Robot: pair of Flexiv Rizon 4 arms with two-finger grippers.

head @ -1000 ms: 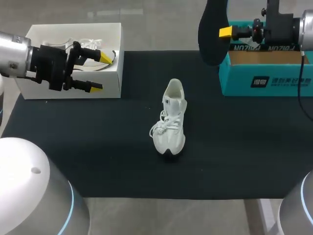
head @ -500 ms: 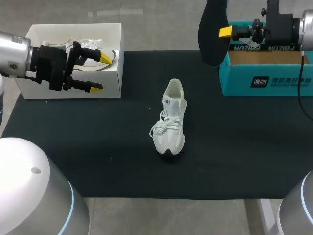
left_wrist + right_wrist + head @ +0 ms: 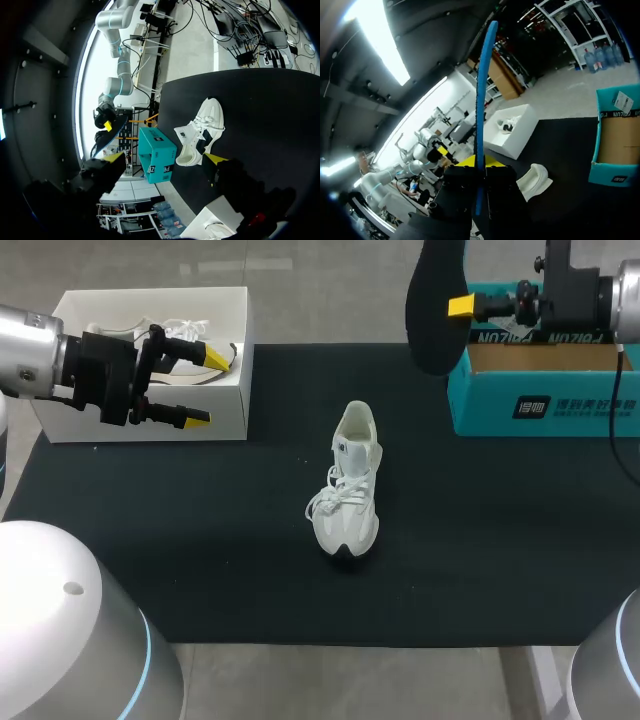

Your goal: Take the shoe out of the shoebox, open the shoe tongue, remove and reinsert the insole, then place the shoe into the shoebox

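Note:
A white shoe (image 3: 347, 490) lies on the black mat, heel toward the far side, its opening facing up. High at the far right, my right gripper (image 3: 457, 306) is shut on a dark insole (image 3: 432, 310) that hangs upright beside the teal shoebox (image 3: 540, 390). In the right wrist view the insole (image 3: 482, 95) shows edge-on, rising from between the fingers of the right gripper (image 3: 479, 164), with the shoe (image 3: 535, 180) on the mat under it. My left gripper (image 3: 206, 388) stands open in front of the white box (image 3: 215, 425). In the left wrist view the shoe (image 3: 200, 132) lies ahead of the open left gripper (image 3: 165, 159).
The white box at the far left holds another white shoe (image 3: 175, 335). The teal shoebox (image 3: 157, 157) stands open at the far right of the black mat (image 3: 480, 540). The floor shows just outside the mat on the far and near sides.

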